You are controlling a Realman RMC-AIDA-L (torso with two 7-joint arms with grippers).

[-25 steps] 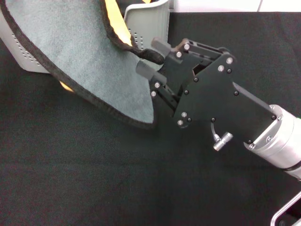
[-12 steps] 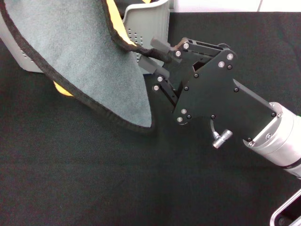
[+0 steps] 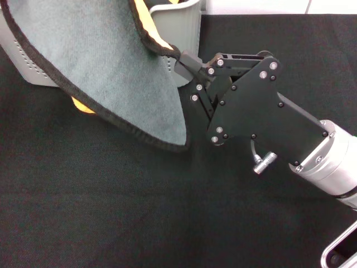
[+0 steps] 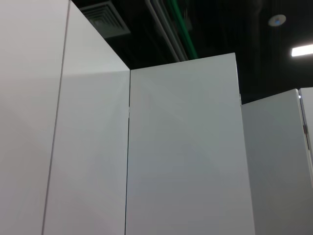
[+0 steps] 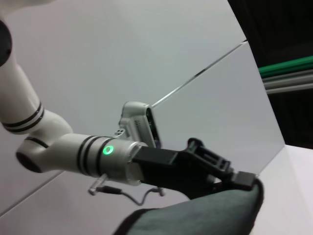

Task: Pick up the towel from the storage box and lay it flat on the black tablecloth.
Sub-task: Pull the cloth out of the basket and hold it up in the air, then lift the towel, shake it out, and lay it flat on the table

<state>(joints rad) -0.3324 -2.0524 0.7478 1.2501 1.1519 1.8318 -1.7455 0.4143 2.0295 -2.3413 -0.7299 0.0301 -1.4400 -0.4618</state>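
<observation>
Right tool [image 3: 179, 57] beside the storage box [image 3: 179, 28], fingers pinched on the black-stitched edge of the towel [image 3: 106, 67]. Towel lifted, draped over the near wall of the storage box, grey-green face spread, lowest corner hanging down toward the black tablecloth [image 3: 139, 206] in front of the box; whether touching it, cannot tell. Orange patches showing at the folded edge near the box and under the hanging edge. Left tool [image 5: 244, 180] seen only in the right wrist view, above the box side of the towel, clamped on another part of the towel's dark edge. White panels [image 4: 181, 147] and dark ceiling in the left wrist view.
</observation>
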